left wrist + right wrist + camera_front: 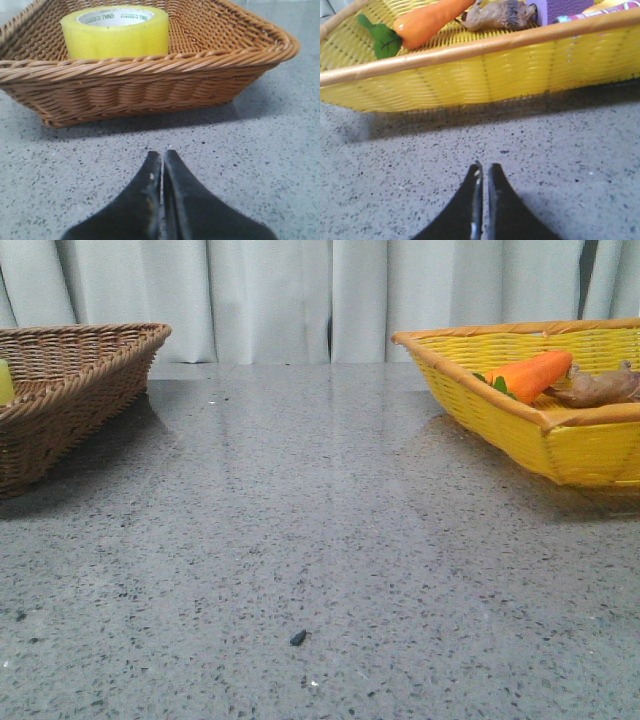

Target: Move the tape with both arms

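Observation:
The yellow tape with a white core printed in green lies flat in the brown wicker basket. In the front view only a sliver of the tape shows at the left edge, inside that basket. My left gripper is shut and empty, low over the table, a short way in front of the brown basket. My right gripper is shut and empty, over the table in front of the yellow basket. Neither gripper shows in the front view.
The yellow basket at the right holds an orange carrot with green leaves and a brown toy animal. In the right wrist view the carrot, the animal and a purple box show. A small dark speck lies on the grey table.

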